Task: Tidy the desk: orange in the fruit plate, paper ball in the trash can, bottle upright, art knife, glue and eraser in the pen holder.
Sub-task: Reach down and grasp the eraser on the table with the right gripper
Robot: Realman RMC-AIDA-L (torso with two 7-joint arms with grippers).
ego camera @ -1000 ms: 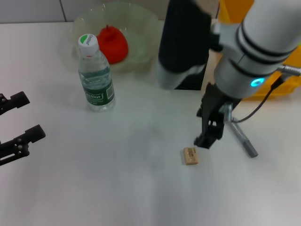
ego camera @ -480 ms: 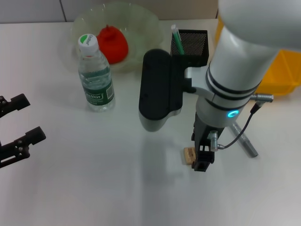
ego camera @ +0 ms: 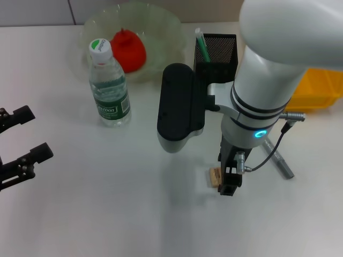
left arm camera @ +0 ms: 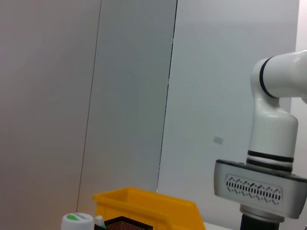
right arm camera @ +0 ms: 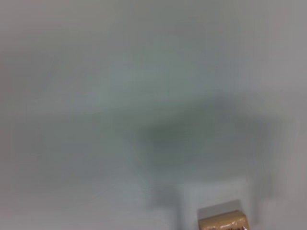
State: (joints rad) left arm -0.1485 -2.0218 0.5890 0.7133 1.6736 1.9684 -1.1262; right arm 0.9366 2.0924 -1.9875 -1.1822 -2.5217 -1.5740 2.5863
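A tan eraser point(ego camera: 215, 176) lies on the white desk, partly covered by my right gripper point(ego camera: 229, 181), which hangs right over its right side. The eraser also shows in the right wrist view point(right arm camera: 223, 221). A grey art knife point(ego camera: 280, 159) lies just right of that gripper. A black mesh pen holder point(ego camera: 218, 49) holds a green glue stick point(ego camera: 201, 44). A clear bottle point(ego camera: 109, 88) stands upright. The orange point(ego camera: 128, 51) sits in the glass fruit plate point(ego camera: 161, 24). My left gripper point(ego camera: 28, 135) is open and empty at the left edge. No paper ball is in view.
A yellow bin point(ego camera: 320, 88) stands at the right behind my right arm, and shows in the left wrist view point(left arm camera: 144, 206). The right arm's black forearm cover point(ego camera: 179, 107) hangs over the desk's middle. Bare desk lies in front and to the left.
My right arm has come lower over the eraser, uncovering the pen holder. The left arm has not moved.
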